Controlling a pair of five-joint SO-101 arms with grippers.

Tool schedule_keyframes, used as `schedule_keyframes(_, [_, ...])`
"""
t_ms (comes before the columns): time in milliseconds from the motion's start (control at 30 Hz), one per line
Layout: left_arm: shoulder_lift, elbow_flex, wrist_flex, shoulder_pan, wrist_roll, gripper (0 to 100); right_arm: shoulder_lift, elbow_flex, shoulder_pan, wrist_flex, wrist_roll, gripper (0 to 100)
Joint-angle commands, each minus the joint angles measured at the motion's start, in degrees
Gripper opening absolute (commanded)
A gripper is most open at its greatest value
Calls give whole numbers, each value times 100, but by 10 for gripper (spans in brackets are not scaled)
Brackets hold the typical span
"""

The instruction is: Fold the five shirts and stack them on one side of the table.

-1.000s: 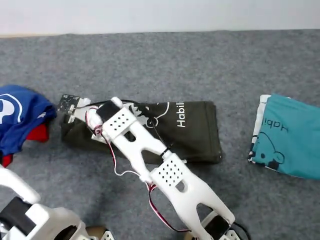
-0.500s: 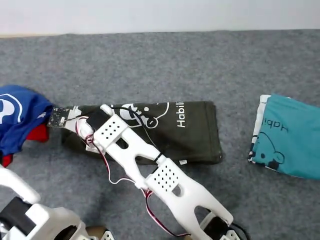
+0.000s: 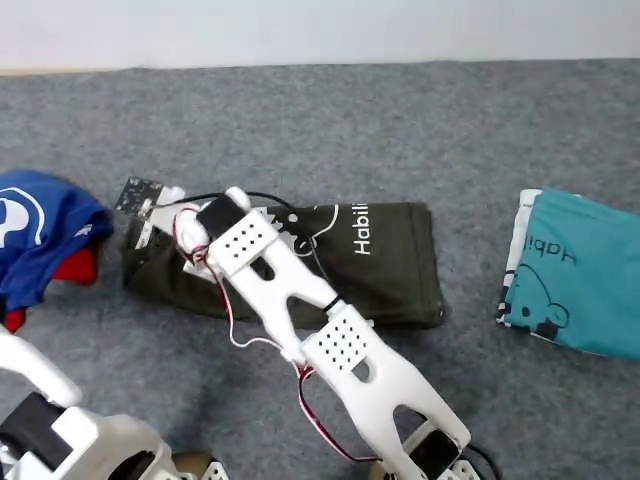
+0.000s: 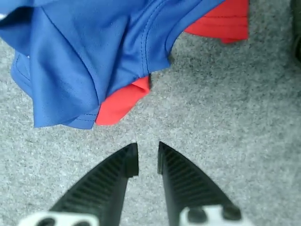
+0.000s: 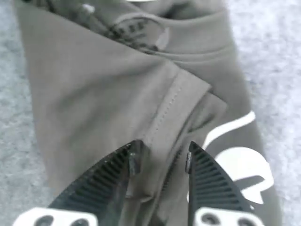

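Olive shirt (image 3: pixel 385 265) lies folded mid-surface; the right tool (image 5: pixel 162 157) sits over its collar end, jaws spread; the left tool (image 4: pixel 148 159), barely parted, empty, hovers by the blue shirt (image 4: pixel 84 56).

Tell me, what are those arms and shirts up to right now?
Left end effector slightly open, empty, over table beside blue shirt and red shirt. Right end effector open over dark green shirt. Teal shirt folded, set aside. Nothing blocking.

Bare tabletop (image 3: pixel 320 120) runs along the far side; a gap separates the olive shirt (image 3: pixel 392 262) from the teal shirt (image 3: pixel 582 288). The blue shirt (image 3: pixel 40 235) blocks the left edge.
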Motion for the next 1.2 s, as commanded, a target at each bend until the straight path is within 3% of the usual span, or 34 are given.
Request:
schedule_keyframes(0, [-26,-22,-79,44,-18,80,-171,-273,303,-84,-70,169])
schedule_keyframes(167, [-35,-22,-79,44,-18,80,-251,-325,479,-4,-79,169])
schedule_keyframes(367, [-237,-22,-35,-26,0,79,-637,-695,602,1042,-123,169])
schedule_keyframes(500, [-703,-13,193,-123,9,79,-910,-554,1007,1174,-826,169])
schedule_keyframes(833, [-1785,-13,1468,-167,18,79,-2193,1820,2211,1165,-2295,173])
schedule_keyframes(1033, [-2207,-22,1688,-255,18,79,-2967,3262,2862,1156,-3033,255])
schedule_keyframes(1167, [-2233,-13,1697,-237,9,79,-3002,3490,3002,1147,-3244,258])
